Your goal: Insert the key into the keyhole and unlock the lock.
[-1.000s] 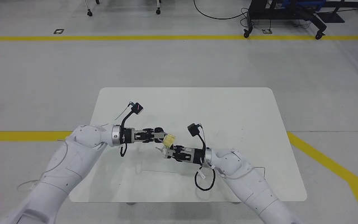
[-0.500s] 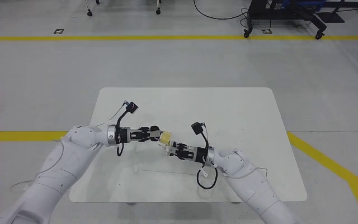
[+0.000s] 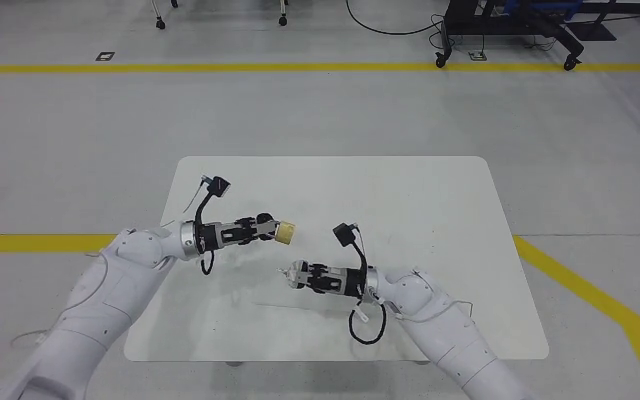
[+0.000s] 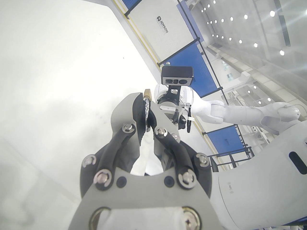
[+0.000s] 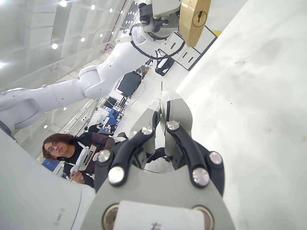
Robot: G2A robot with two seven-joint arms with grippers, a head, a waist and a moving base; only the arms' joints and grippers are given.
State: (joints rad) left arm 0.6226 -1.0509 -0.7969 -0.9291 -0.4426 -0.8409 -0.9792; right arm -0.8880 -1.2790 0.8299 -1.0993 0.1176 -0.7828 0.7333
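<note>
Quick update from the remote seat: a second ago both arms had the lock and the key nosed together mid-desk, and now they've split. My left hand [image 3: 268, 230] has swung back and out to its own side. It's clamped hard on the brass lock [image 3: 286, 232], which is up off the desk with its keyhole [image 5: 199, 17] empty and facing the other arm. The right hand [image 3: 297, 273] is hanging a bit lower and nearer the robot, fingers pressed together on a thin sliver of metal that I take to be the key [image 5: 161, 91]. So there's a clear gap between the two, and my read is the key either never seated or slipped back out. I can't see the shackle past the fingers, so no clue whether anything unlocked. Probably needs a fresh line-up. Everything's over a plain white desk [image 3: 420, 200], on a grey floor [image 3: 300, 110] with a yellow line [image 3: 300, 68] and wheeled carts [image 3: 520, 25] at the far end.
</note>
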